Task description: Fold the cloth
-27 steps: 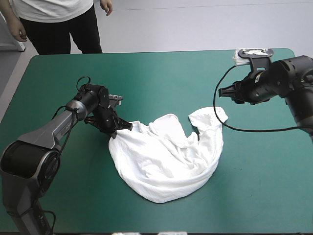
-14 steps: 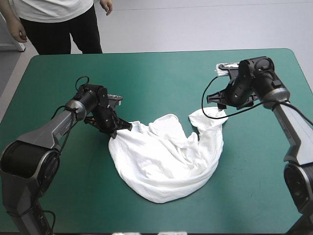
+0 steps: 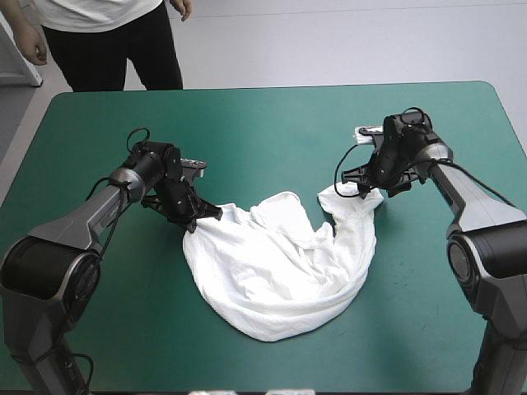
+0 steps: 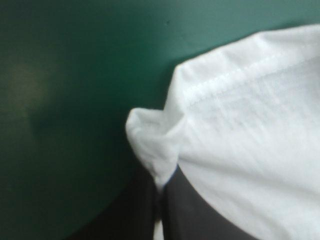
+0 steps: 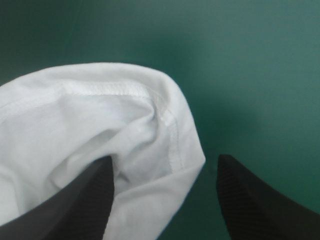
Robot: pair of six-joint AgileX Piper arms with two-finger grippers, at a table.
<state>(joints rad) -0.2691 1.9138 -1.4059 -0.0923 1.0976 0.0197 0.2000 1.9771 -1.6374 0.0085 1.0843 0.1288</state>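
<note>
Though the high view leaves the jaws unclear, wrist views show left gripper (image 4: 162, 186) clamping T-shirt (image 3: 280, 271), right gripper (image 5: 165, 160) spread wide.

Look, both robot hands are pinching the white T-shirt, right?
Not quite. Only the left gripper pinches the T-shirt. The right wrist view shows the right gripper open, its fingers apart around a corner of the shirt.

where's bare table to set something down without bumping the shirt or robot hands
Bare table runs along the far edge, beyond the T-shirt. Another patch lies between the T-shirt and the right edge, near side. Crowded: the middle, where the left hand and right hand sit at the T-shirt's far corners.
</note>
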